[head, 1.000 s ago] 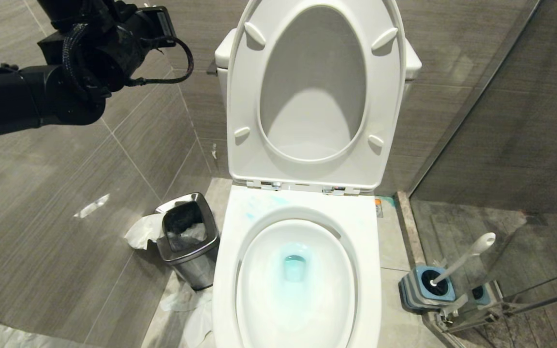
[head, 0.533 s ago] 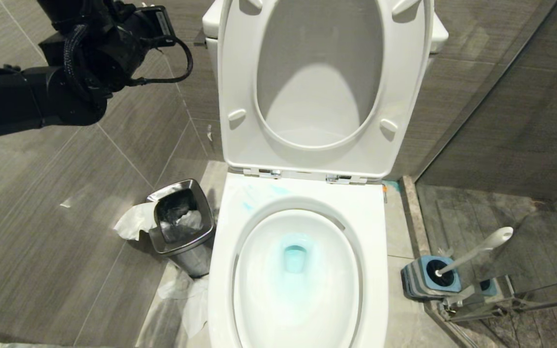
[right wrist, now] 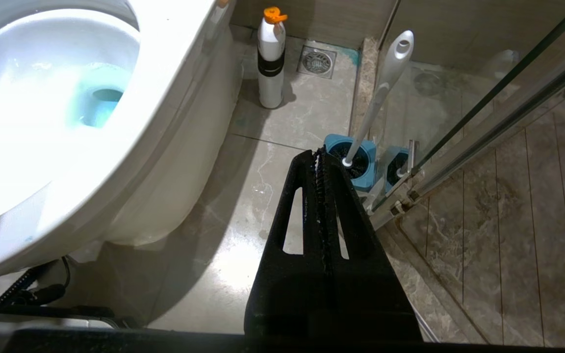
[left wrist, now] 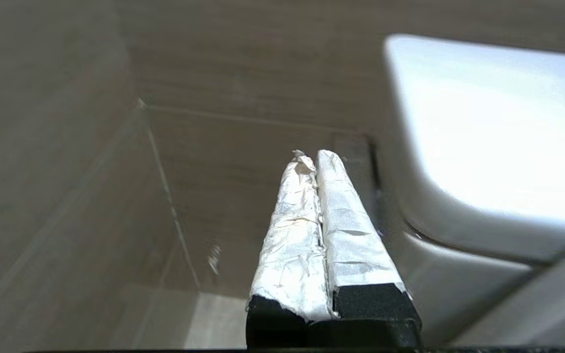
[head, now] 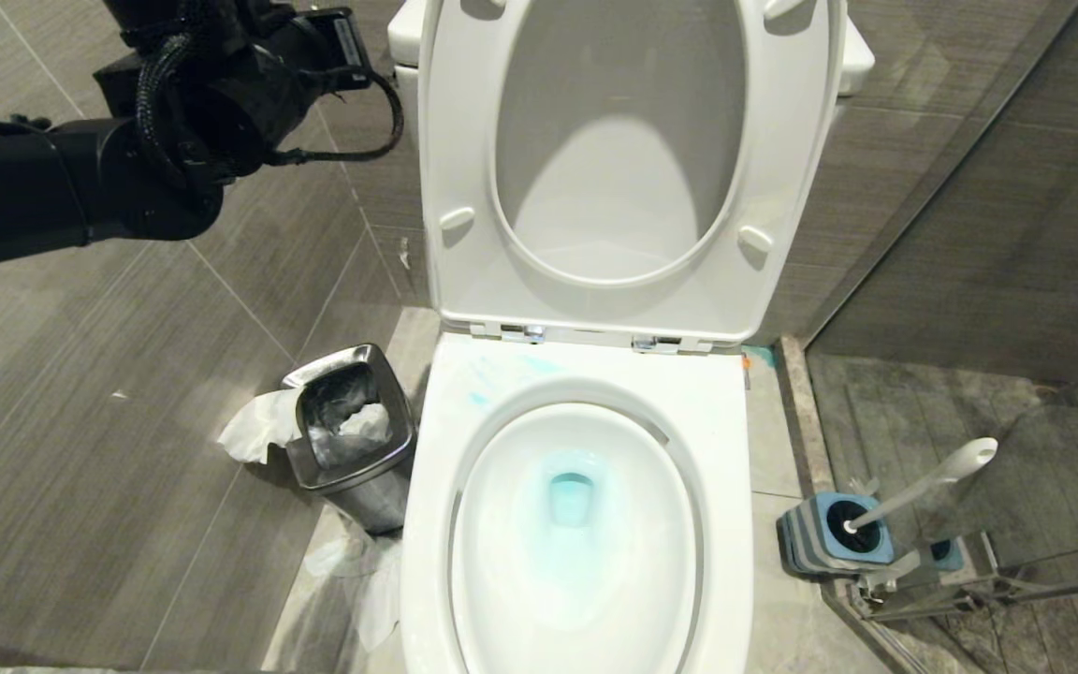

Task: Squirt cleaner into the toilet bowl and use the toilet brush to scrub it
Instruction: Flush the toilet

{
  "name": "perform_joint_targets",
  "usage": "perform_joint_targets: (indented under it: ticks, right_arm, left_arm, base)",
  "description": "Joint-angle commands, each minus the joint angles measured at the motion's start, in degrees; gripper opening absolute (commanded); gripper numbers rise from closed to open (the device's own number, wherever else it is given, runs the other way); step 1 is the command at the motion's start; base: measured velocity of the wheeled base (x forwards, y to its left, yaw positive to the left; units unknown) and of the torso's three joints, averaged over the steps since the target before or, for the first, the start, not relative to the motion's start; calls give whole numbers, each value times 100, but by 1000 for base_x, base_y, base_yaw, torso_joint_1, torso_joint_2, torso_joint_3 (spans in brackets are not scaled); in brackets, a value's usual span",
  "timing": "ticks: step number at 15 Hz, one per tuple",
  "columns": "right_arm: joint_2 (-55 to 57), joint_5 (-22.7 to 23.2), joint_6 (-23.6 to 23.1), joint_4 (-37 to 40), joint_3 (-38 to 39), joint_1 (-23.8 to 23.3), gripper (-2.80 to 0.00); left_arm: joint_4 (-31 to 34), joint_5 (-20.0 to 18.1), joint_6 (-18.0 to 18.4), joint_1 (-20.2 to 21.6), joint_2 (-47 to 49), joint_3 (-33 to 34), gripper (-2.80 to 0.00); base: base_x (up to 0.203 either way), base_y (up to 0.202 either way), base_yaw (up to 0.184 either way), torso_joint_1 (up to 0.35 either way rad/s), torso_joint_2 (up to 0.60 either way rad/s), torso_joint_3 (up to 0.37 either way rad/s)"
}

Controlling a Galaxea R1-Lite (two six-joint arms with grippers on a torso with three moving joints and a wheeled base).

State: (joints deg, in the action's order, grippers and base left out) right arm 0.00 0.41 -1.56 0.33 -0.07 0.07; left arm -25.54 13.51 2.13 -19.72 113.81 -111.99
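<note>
Grey-tiled bathroom: toilet bowl (head: 576, 524) holds cleaner (head: 569, 494); toilet brush (head: 923, 487) in holder (head: 829, 543); both fingers pressed together.

A steel bin (head: 349, 432) with crumpled paper (head: 254, 432) stands left; a white bottle (right wrist: 270, 59) and a floor drain (right wrist: 317, 62) sit right.

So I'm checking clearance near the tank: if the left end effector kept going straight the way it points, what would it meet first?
Probably the grey tiled wall beside the toilet tank. The shut left end effector aims just past the tank's edge, though depth is unclear, so it might graze the tank.
</note>
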Motion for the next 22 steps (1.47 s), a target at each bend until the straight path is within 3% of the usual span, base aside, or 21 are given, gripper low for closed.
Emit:
perform_joint_targets:
  ticks: [1,22]
  right_arm:
    - [3,2,-2,2,-1,1,-280]
    - [0,2,-2,2,-1,1,-280]
  left_arm:
    - [54,3,-58,-194,-3,2,-280]
    - [-47,-43,7,-235,1035,2,-280]
  base:
    - [0,0,0,0,0,0]
    - [0,0,0,0,0,0]
